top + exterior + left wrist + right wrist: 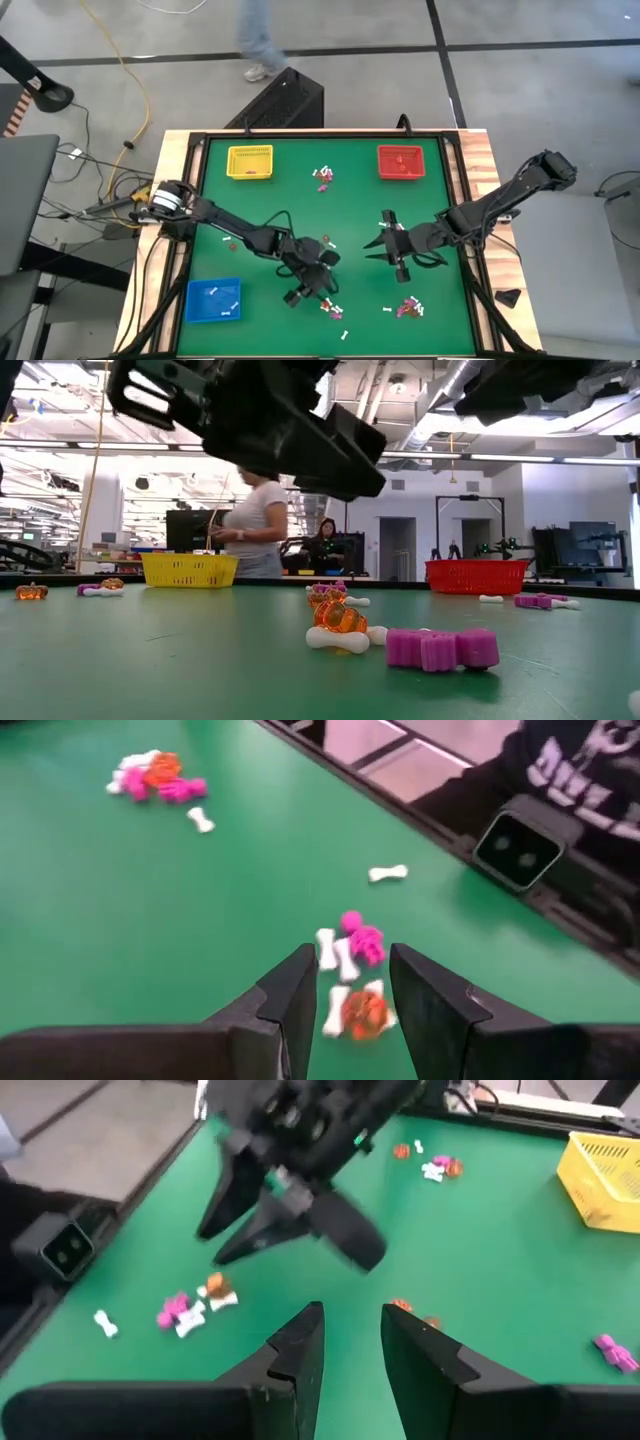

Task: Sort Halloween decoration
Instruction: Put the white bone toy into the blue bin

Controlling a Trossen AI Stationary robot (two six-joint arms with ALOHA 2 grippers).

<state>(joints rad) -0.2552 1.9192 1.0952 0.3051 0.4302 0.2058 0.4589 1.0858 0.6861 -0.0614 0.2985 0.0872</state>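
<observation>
The Halloween decoration lies in small heaps on the green table [280, 200]. One heap of white bones, a pink piece and an orange pumpkin [362, 1012] lies by the near edge [332, 308]. My left gripper [350, 1010] hovers open just above it [310, 292], fingers on either side in the wrist view, holding nothing. Other heaps lie at the near right [408, 308] and far middle [323, 177]. My right gripper [350, 1345] hangs open and empty over the table's right half [378, 238]. The low view shows the pumpkin [340, 617] resting on a bone.
A yellow tray [250, 162] stands at the far left, a red tray [400, 162] at the far right, a blue tray [213, 300] at the near left. A few orange bits [230, 240] lie left of centre. A person [255, 520] stands beyond the far edge.
</observation>
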